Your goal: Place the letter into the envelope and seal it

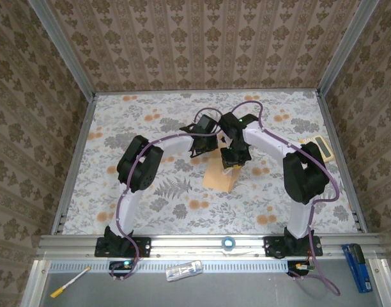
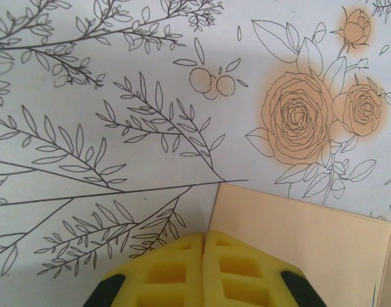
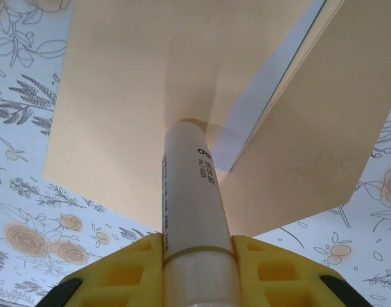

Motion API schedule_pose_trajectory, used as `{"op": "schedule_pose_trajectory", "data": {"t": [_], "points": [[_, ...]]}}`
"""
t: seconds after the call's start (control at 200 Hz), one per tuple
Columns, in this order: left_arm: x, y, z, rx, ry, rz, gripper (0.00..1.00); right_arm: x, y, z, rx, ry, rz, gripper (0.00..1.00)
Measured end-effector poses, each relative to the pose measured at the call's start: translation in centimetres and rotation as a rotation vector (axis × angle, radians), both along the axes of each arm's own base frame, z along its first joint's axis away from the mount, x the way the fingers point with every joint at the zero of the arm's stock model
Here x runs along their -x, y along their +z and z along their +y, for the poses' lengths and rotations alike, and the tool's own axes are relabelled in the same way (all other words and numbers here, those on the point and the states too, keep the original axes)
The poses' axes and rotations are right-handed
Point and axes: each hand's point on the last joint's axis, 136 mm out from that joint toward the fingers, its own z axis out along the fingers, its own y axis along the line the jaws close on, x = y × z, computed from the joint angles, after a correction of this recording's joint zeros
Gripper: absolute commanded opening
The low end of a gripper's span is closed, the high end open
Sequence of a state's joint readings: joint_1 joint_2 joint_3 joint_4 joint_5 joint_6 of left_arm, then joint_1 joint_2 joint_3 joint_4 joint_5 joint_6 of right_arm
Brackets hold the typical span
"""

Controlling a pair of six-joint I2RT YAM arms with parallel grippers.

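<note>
The tan envelope (image 1: pixel 221 176) lies at the table's middle on the floral cloth. In the right wrist view its two panels (image 3: pixel 119 96) spread apart along a fold, and a strip of the whitish letter (image 3: pixel 267 96) with a dark green edge shows between them. My right gripper (image 3: pixel 197 246) is shut on a white glue stick (image 3: pixel 190 192), whose tip touches the envelope at the fold. My left gripper (image 2: pixel 203 242) is shut with the envelope's edge between its yellow fingers, its tips at the envelope's corner edge (image 2: pixel 298 230). Both grippers (image 1: pixel 232 158) meet over the envelope's far end.
A pale yellow calculator (image 1: pixel 317 148) lies at the right edge of the cloth. On the front rail sit a tape roll (image 1: pixel 229 243), a clear tube (image 1: pixel 184 270), a pen (image 1: pixel 71 281) and a blue object (image 1: pixel 356 259). Patterned walls enclose the table.
</note>
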State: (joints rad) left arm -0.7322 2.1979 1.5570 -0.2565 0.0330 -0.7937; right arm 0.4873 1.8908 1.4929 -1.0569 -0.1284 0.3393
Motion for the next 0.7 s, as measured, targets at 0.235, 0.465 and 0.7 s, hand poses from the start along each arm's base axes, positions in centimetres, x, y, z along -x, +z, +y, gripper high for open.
{"op": "schedule_pose_trajectory", "data": {"t": [0.235, 0.465, 0.7], "points": [[0.0, 0.0, 0.0, 0.003, 0.001, -0.002, 0.00, -2.1, 0.0, -0.5, -0.001, -0.005, 0.010, 0.11], [0.0, 0.0, 0.0, 0.003, 0.000, -0.002, 0.00, -5.2, 0.1, -1.5, 0.000, -0.033, -0.018, 0.11], [0.1, 0.0, 0.1, 0.004, 0.001, -0.002, 0.00, -6.0, 0.1, -1.7, 0.016, -0.025, -0.040, 0.11]]}}
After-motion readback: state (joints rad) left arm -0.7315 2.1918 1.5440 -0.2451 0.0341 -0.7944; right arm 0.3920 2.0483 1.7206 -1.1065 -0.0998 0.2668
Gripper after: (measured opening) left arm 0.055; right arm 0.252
